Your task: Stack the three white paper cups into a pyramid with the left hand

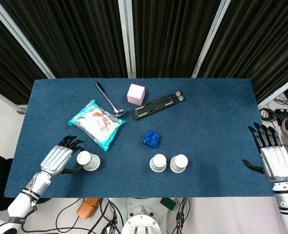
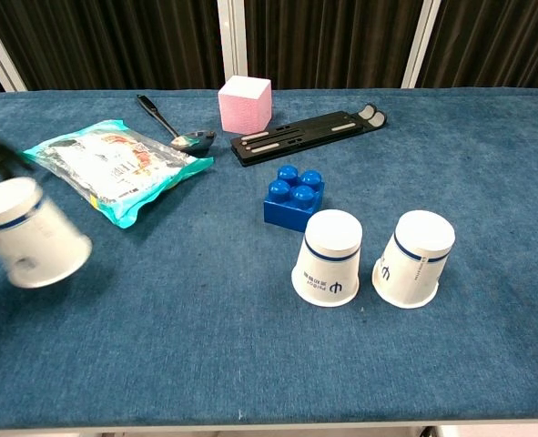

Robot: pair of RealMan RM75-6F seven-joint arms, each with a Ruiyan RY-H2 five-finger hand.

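Two white paper cups stand upside down side by side near the table's front edge: one (image 1: pixel 158 163) (image 2: pixel 328 258) and another (image 1: pixel 179 164) (image 2: pixel 414 259) to its right. My left hand (image 1: pixel 61 157) grips a third white cup (image 1: pixel 87 161) (image 2: pixel 27 233), tilted and lifted off the cloth at the front left; in the chest view the cup is blurred and only dark fingertips (image 2: pixel 0 153) show. My right hand (image 1: pixel 273 155) hovers open at the table's right edge, fingers spread, holding nothing.
A blue toy brick (image 1: pixel 151 139) sits just behind the two cups. Further back lie a snack packet (image 1: pixel 96 123), a metal spoon (image 1: pixel 108 99), a pink cube (image 1: pixel 136 93) and a black flat stand (image 1: pixel 158 105). The blue tablecloth (image 1: pixel 212 126) is bare at the right.
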